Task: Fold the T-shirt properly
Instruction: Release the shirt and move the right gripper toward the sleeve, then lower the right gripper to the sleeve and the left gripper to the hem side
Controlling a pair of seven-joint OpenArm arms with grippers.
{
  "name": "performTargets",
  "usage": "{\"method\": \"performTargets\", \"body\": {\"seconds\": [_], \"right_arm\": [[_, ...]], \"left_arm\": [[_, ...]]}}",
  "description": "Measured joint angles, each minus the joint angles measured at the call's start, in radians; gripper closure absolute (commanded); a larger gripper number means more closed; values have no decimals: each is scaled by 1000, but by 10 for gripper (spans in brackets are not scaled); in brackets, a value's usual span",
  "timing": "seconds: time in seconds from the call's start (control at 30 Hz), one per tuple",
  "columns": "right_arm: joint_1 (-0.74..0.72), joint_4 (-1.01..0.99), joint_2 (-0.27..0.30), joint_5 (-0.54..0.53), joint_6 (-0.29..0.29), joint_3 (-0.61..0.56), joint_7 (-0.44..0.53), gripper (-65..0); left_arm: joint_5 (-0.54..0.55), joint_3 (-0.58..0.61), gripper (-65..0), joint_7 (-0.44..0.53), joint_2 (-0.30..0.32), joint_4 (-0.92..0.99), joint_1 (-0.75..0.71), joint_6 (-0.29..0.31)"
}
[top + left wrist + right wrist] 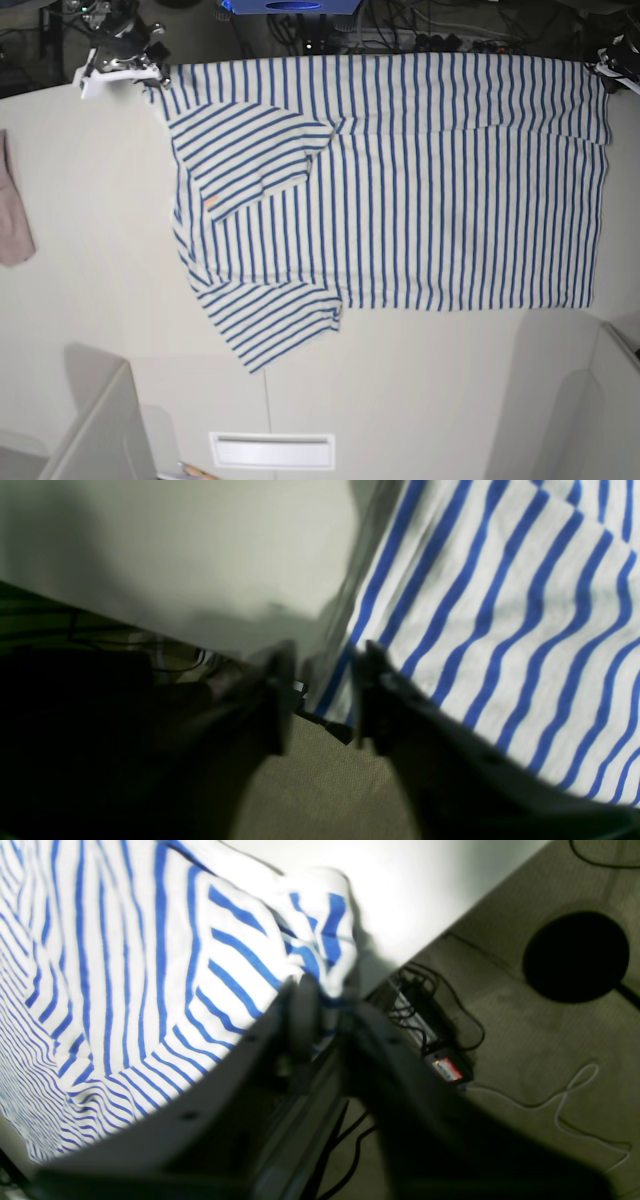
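Now we see the T-shirt (pixel 420 180) spread along the surface's far edge. Left gripper (pixel 320 700) and right gripper (pixel 325 1015) both stand parted, cloth released. Next we judge a sleeve fold needs a fresh grasp.

The T-shirt (pixel 420 180) is white with thin blue stripes and lies flat on the counter (pixel 90 300), spread wide from side to side. Its far edge runs along the far edge of the counter. One sleeve is folded inward over the body; the other sleeve points toward the near side.
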State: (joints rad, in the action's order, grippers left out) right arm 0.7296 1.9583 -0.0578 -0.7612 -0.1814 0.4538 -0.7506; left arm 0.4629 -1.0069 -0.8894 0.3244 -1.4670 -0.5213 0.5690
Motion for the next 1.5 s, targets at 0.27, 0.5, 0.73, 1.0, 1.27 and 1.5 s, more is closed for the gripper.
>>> {"method": "performTargets", "body": {"seconds": [0.27,0.5,0.73,1.0,1.27,1.5], "right_arm": [[-5,32,0,2,-1,5,6,-266],[-164,26,106,3,-2,-8,90,-264],[-447,-142,189,8,-2,-40,-26,-264],[-806,-481,282,9,-1,-190,-43,-264],[-1145,-1033,325,6,0,-470,167,-272],[-1415,-1578,275,-5,326,-581,383,-272]], "left_arm": [[-7,-138,-449,-10,-2,-11,21,-4],[-11,-182,-449,-109,9,-126,108,-9],[-16,-94,-448,-124,17,-192,225,-8],[-20,2,-448,-125,6,-189,278,-8],[-16,-3,-448,-125,8,-174,286,-11],[-16,-6,-448,-124,26,-107,288,-11]]}}
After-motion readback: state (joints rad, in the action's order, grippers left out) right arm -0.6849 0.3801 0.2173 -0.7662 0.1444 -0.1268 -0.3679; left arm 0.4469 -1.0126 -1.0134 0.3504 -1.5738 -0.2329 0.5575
